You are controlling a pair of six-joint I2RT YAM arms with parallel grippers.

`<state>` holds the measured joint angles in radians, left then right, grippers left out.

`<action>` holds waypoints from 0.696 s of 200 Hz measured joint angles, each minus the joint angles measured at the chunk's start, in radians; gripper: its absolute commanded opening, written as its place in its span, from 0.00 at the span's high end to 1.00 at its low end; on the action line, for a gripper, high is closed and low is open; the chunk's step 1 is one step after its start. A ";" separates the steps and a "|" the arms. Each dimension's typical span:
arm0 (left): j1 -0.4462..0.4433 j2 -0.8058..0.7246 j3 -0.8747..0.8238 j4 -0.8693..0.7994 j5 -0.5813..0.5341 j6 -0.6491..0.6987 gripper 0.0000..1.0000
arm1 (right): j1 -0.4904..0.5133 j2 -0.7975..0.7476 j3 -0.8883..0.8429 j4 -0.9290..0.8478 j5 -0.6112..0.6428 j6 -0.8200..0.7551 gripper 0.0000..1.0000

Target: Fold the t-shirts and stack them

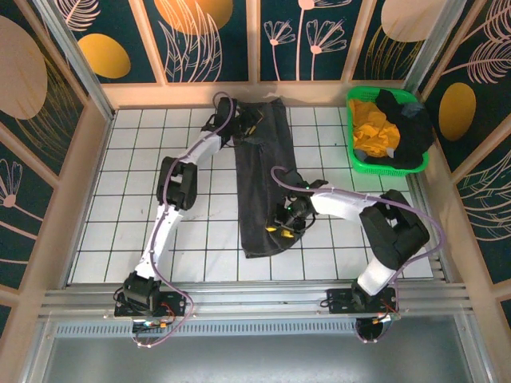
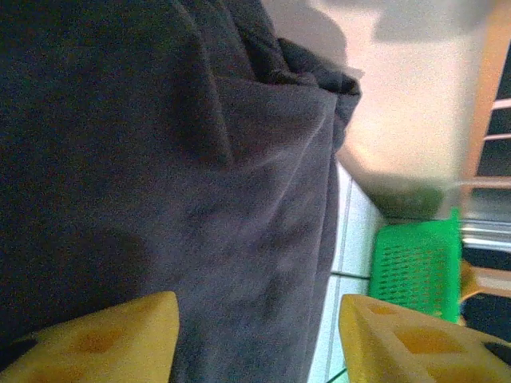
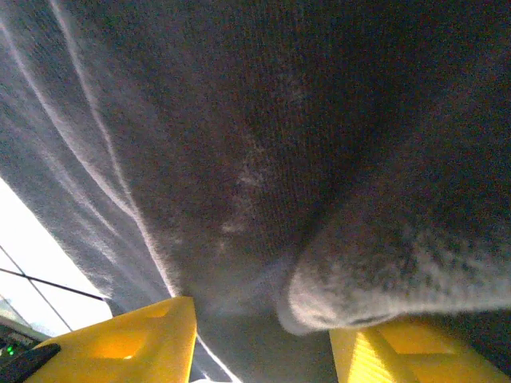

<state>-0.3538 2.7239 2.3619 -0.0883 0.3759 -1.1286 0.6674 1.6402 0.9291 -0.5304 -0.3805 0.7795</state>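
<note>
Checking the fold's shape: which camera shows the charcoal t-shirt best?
Top external: the whole charcoal t-shirt lies as one long strip on the tiles. Left wrist shows its bunched far end; right wrist, a close wrinkled patch.

white tiled floor (image 1: 128, 159), floral wall panels (image 1: 209, 40)

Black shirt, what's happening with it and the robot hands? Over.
Left gripper open at far end of shirt. Right gripper open at near end. Shirt lies as a long strip. Basket off to the side, not in the way.
</note>
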 measured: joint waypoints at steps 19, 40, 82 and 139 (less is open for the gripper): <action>0.000 -0.190 -0.208 -0.047 -0.061 0.055 0.41 | -0.032 -0.077 0.006 -0.065 0.058 -0.021 0.48; -0.005 -0.422 -0.422 -0.074 -0.102 0.111 0.42 | -0.093 -0.190 -0.019 -0.103 0.105 -0.046 0.48; -0.056 -0.789 -0.846 -0.120 -0.096 0.202 0.49 | -0.137 -0.264 -0.158 -0.135 0.146 -0.121 0.46; -0.127 -1.035 -1.415 -0.327 -0.005 0.280 0.50 | -0.131 -0.169 -0.198 -0.103 0.141 -0.204 0.57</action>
<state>-0.4805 1.6890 0.9466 -0.4149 0.3706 -0.8482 0.5365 1.4712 0.7307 -0.6334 -0.2394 0.5751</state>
